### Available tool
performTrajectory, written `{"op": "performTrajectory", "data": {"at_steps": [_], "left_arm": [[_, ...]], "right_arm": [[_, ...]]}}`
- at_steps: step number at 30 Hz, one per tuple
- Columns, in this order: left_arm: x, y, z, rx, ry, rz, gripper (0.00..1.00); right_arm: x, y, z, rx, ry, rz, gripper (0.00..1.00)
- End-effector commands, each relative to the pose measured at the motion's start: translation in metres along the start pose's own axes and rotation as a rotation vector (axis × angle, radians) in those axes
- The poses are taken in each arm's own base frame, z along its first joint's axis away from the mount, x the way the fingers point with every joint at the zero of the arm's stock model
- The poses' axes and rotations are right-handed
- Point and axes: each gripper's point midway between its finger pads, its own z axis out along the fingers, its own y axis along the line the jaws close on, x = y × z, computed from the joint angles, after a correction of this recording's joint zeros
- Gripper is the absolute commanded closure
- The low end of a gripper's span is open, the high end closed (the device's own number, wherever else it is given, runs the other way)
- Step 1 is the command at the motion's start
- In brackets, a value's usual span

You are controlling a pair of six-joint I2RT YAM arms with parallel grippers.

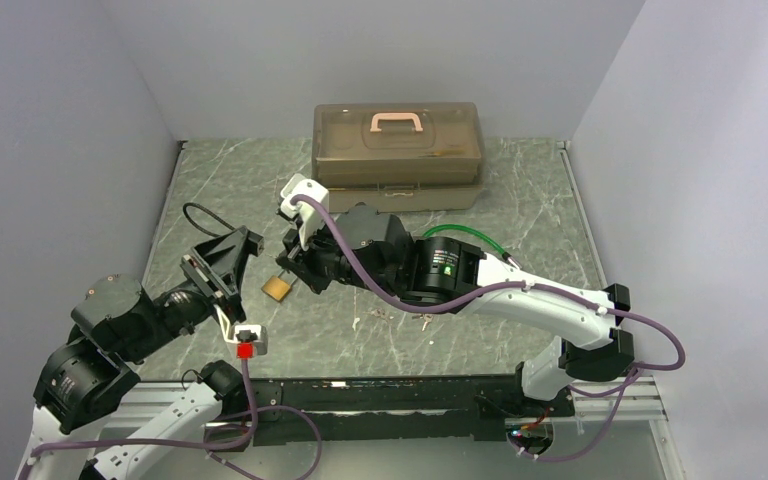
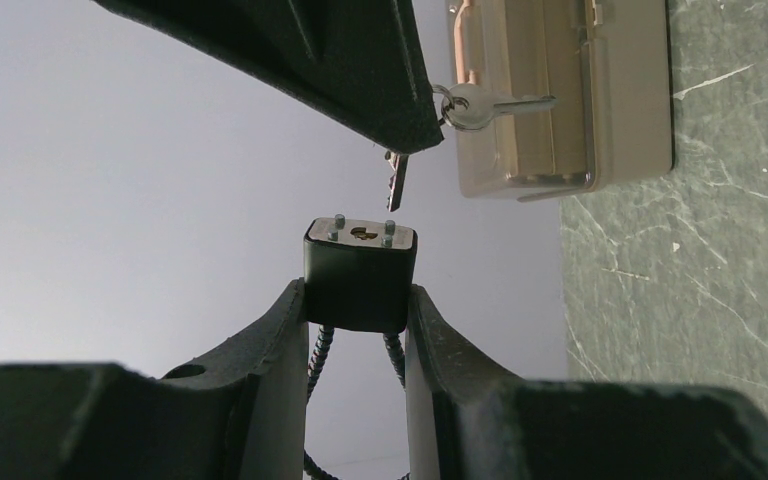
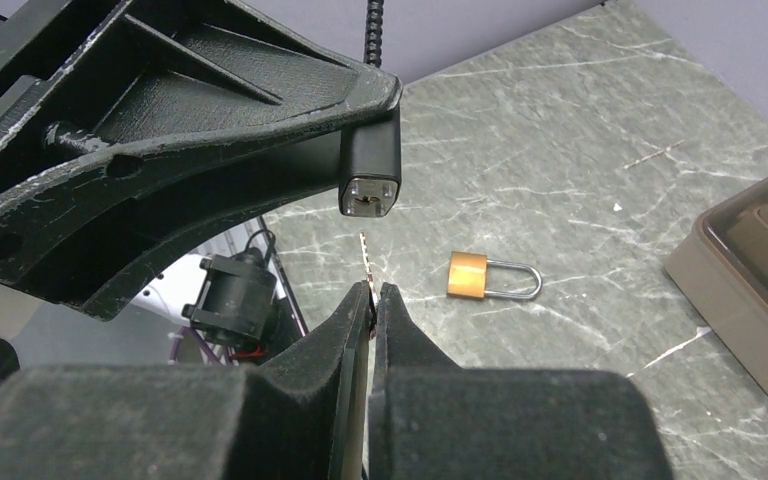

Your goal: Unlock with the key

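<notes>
My left gripper (image 2: 358, 300) is shut on a black lock (image 2: 360, 285) with a cable shackle, held clear of the table. The lock's silver keyhole face (image 2: 363, 233) points at my right gripper (image 3: 374, 292). That gripper is shut on a small key (image 3: 364, 260), whose toothed blade sticks out past the fingertips. The blade tip (image 2: 396, 180) hangs a short gap from the keyhole (image 3: 370, 197), slightly off to one side and outside it. A second key (image 2: 490, 103) dangles on a ring beside the right finger. In the top view the two grippers (image 1: 253, 240) (image 1: 287, 258) face each other.
A brass padlock (image 1: 277, 287) lies flat on the marble table under the grippers. A brown translucent box (image 1: 398, 150) with a pink handle stands at the back. Small metal bits (image 1: 422, 322) lie near the table's middle. Grey walls close the left, back and right.
</notes>
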Motion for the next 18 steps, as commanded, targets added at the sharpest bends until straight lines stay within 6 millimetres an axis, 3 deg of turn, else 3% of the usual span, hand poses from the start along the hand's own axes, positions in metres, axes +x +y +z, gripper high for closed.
{"op": "performTrajectory", "data": {"at_steps": [1, 18], "left_arm": [[-0.0016, 0.0242, -0.0059, -0.076, -0.001, 0.021, 1.00], [-0.0020, 0.0213, -0.0049, -0.064, -0.004, 0.024, 1.00]], "right_arm": [[-0.0309, 0.0009, -0.0052, 0.002, -0.096, 0.004, 1.00], [-0.0371, 0.0011, -0.0033, 0.004, -0.116, -0.008, 1.00]]}}
